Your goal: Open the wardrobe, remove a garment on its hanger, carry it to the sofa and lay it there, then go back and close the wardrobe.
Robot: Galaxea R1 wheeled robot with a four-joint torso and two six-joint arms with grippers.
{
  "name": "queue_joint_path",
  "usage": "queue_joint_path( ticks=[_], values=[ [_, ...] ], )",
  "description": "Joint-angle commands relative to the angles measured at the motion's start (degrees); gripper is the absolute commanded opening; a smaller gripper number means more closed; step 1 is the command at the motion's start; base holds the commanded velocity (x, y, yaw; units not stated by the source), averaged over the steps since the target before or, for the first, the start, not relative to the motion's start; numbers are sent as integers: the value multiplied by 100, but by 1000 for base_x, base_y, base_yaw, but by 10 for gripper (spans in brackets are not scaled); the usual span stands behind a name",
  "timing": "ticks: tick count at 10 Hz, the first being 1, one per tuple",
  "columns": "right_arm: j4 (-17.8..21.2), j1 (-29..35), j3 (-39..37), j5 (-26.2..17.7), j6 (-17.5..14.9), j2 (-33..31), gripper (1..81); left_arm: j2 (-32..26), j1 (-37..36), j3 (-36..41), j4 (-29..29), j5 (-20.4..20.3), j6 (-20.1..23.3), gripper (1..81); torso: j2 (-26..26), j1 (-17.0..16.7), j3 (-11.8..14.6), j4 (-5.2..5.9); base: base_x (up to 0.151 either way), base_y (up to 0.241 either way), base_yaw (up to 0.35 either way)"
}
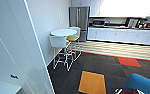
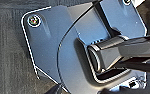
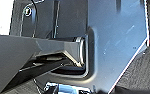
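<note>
Dark carpet (image 1: 66,75), kitchenette counter (image 1: 121,35) beyond

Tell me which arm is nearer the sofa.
Right, probably. The sofa lies low on the robot's right in the head view; the left arm's side faces the wardrobe. Exact arm positions cannot be told.

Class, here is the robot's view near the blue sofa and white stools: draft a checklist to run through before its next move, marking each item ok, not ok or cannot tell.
1. Garment laid on the sofa: maroon garment lies beside the blue sofa at the frame edge; resting on the seat: cannot tell.
2. Hanger with garment: cannot tell.
3. Carpet ahead around the orange tile free of obstacles: ok.
4. Round white table and stools apart from the white panel: ok.
5. Grippers empty: cannot tell.
</note>
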Motion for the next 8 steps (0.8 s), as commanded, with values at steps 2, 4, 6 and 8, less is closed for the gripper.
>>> queue_joint_path(
  ticks=[2, 4, 6, 8],
  values=[
    [-57, 146, -3, -287, -23, 66, 811, 33, -171, -40, 51, 241, 8, 811, 0, 0, 0, 0, 0, 0, 304],
    [-57, 163, -3, -287, -23, 66, 811, 41, -171, -40, 60, 241, 17, 811, 0, 0, 0, 0, 0, 0, 275],
    [-57, 172, -3, -287, -23, 75, 811, 50, -171, -40, 60, 241, 17, 811, 0, 0, 0, 0, 0, 0, 230],
    [-48, 172, -3, -287, -23, 75, 811, 59, -171, -31, 60, 241, 17, 811, 0, 2, 0, 0, 0, 0, 185]
  ],
)
